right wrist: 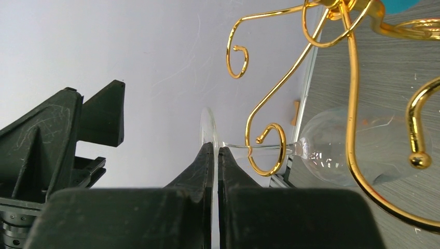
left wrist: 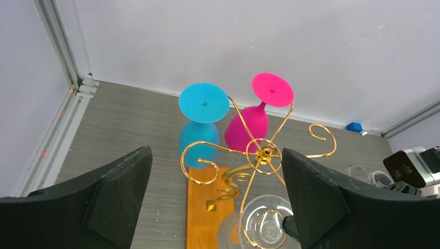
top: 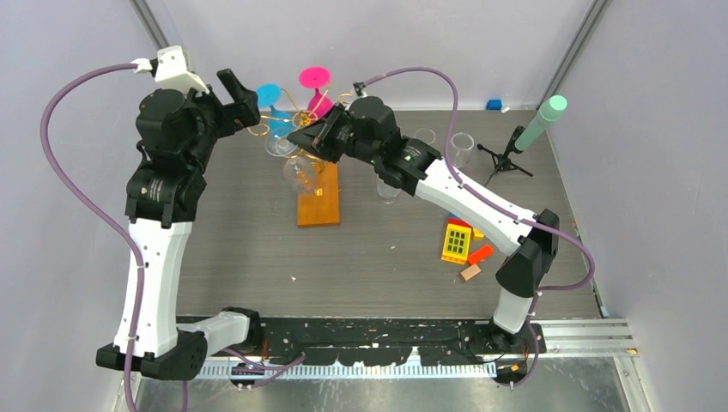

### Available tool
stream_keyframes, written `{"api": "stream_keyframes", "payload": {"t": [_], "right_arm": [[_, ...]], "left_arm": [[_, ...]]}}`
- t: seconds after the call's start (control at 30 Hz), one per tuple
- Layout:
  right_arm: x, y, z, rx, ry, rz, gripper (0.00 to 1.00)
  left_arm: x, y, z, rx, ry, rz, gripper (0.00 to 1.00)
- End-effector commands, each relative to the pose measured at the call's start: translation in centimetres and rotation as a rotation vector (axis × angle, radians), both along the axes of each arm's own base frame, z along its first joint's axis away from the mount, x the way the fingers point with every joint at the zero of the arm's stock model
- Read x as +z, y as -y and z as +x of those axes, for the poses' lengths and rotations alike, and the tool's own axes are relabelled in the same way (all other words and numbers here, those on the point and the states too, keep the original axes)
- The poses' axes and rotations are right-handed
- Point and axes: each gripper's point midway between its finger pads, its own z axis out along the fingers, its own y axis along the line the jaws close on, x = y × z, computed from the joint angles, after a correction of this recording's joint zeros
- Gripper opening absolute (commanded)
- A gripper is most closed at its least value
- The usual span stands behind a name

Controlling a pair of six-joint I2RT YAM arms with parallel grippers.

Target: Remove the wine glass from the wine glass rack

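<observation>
At the rack's near scroll, the right tool (right wrist: 216, 150) is pinched tight on the thin foot of the clear glass (right wrist: 358, 150). The glass hangs upside down by its stem in the gold rack (right wrist: 352, 93), above the desk (top: 386, 249). Light, rigid, slick and breakable, it looks best held by foot or stem and slid out along the wire. The left tool (left wrist: 215, 155) hangs wide open beside the rack.
</observation>
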Motion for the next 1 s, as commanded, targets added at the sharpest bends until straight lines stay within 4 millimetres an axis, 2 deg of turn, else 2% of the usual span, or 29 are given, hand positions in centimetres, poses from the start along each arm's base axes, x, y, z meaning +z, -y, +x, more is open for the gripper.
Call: {"api": "stream_keyframes", "payload": {"t": [0.0, 0.17, 0.3, 0.63, 0.77, 0.97], "right_arm": [[5.4, 0.2, -0.5, 0.002, 0.111, 0.134, 0.00], [5.3, 0.3, 0.9, -0.061, 0.161, 0.129, 0.00], [6.3, 0.8, 2.0, -0.113, 0.198, 0.147, 0.01], [4.9, 1.9, 4.3, -0.217, 0.147, 0.108, 0.00], [5.1, 2.9, 4.5, -0.252, 0.141, 0.113, 0.00], [6.1, 4.7, 3.7, -0.276, 0.112, 0.153, 0.00]], "left_arm": [[1.8, -0.8, -0.8, 0.029, 0.066, -0.003, 0.98], [2.0, -1.2, -1.0, 0.049, 0.073, -0.002, 0.98], [2.3, -0.9, -1.3, 0.029, 0.083, -0.005, 0.98], [2.0, 0.1, -1.3, -0.025, 0.078, -0.016, 0.98], [2.0, 0.9, -1.3, -0.070, 0.080, -0.020, 0.98], [1.7, 2.4, -0.9, -0.149, 0.086, -0.023, 0.99]]}}
